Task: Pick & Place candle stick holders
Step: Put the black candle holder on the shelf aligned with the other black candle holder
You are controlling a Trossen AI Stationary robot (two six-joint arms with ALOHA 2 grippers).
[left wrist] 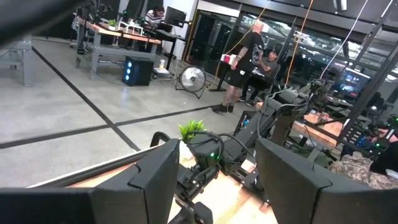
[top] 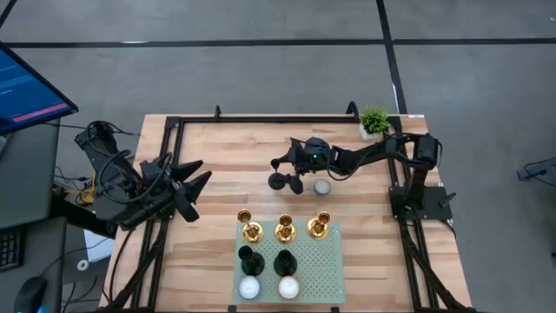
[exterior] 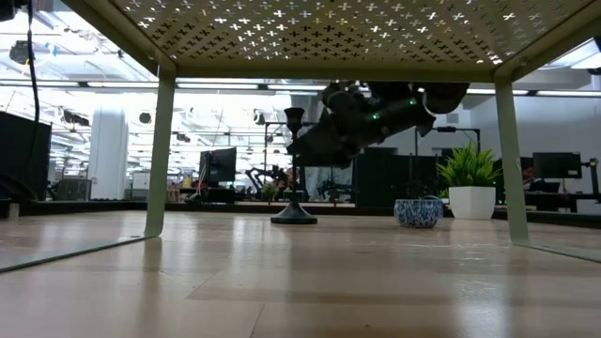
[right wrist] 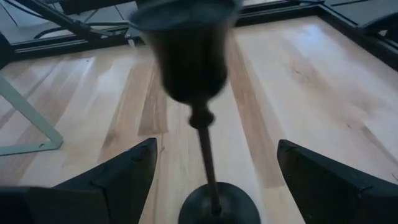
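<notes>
The right pincer hovers mid-tabletop with fingers spread wide on either side of a black candle holder, which stands upright, ungripped. Bare wood lies to its left. The rack at the near edge carries three gold holders and two black holders. The left pincer waits open at the left edge.

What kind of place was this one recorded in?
Probably a large open robotics lab or workshop: a polished grey floor with dark marking lines, desks with monitors, a floor fan, and people standing near other equipment beyond the wooden table.
</notes>
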